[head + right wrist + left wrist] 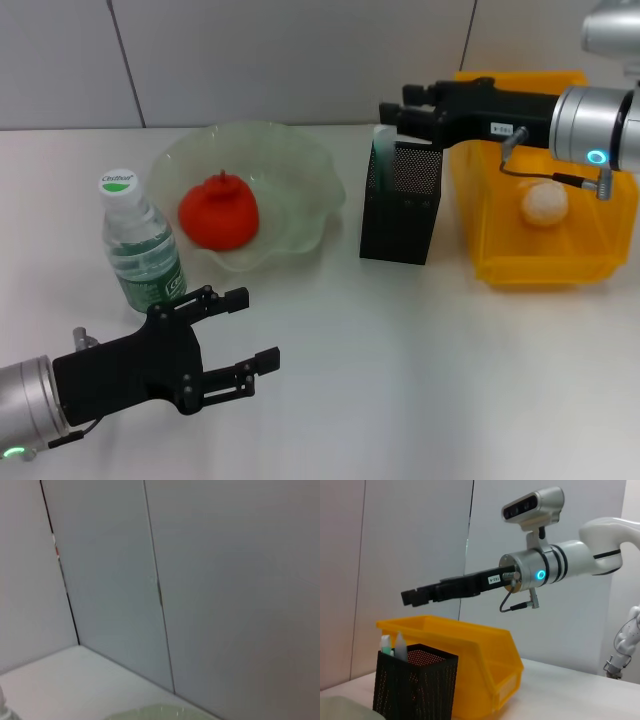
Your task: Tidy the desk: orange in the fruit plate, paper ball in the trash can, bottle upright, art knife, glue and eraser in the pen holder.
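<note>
Glue [385,645] stands upright in pen holder [400,203]; both grippers' jaws empty, left [250,330] wide, right [392,112] narrow.

Black mesh pen holder [398,205] — matt metal

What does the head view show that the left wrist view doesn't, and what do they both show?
Only the head view shows the orange in the fruit plate, the upright bottle, the paper ball in the trash can, and the left end effector, open above the table. Only the left wrist view shows the whole right wrist camera and two white-tipped items in the pen holder. Both share the pen holder, trash can and right end effector.
</note>
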